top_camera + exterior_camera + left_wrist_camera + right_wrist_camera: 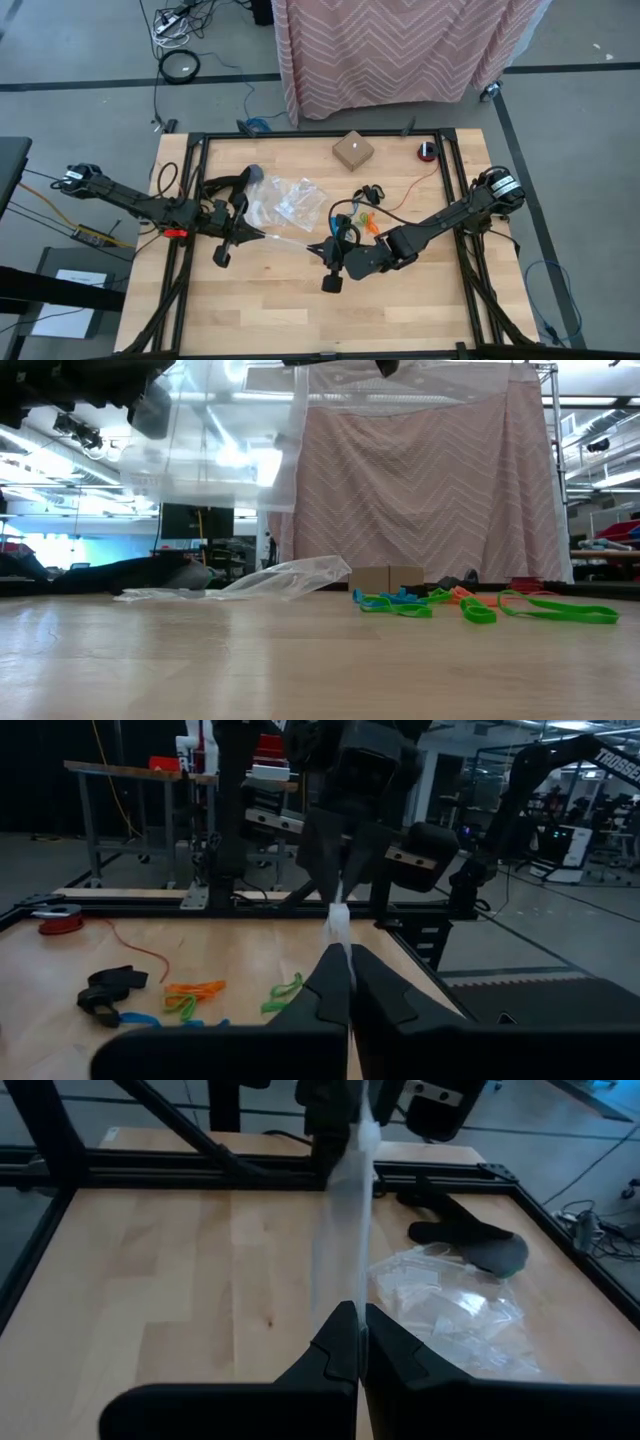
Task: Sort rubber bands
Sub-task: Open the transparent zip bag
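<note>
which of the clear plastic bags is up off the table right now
The clear bag stretched between the left gripper and right gripper; the other bags lie piled on the table.

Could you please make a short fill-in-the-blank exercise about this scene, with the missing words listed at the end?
1. Both tools are shut on the same clear plastic ____, held stretched between them above the table.
2. The left tool grips one end; the ____ tool grips the other.
3. The rubber bands lie loose on the ____.
4. A small cardboard ____ stands near the table's far edge.

Missing words: bag; right; table; box
</note>
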